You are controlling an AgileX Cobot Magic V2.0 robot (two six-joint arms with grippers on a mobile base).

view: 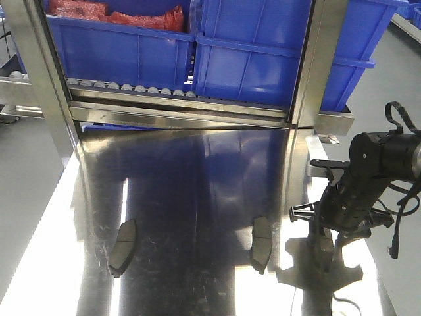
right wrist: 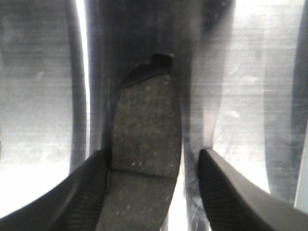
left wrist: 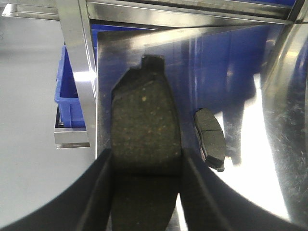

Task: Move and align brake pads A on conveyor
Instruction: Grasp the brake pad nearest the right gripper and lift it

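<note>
Well inside right end effector (right wrist: 154,153) — brake pad (right wrist: 144,120)

Front view looks down across the tabletop (view: 197,197) toward the bins (view: 250,52); the right wrist view sits close above that tabletop, the left one higher up, each filled by a pad (left wrist: 144,130) (right wrist: 144,130).

blue bins (view: 250,59) on roller rack (view: 131,89) | red items (view: 118,13) in one bin | steel tabletop (view: 197,197)

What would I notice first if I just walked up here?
The mirror-shiny steel table, with two dark brake pads lying on its near part. Behind it stand big blue bins, and the black right arm points its claw down at the right side.
</note>
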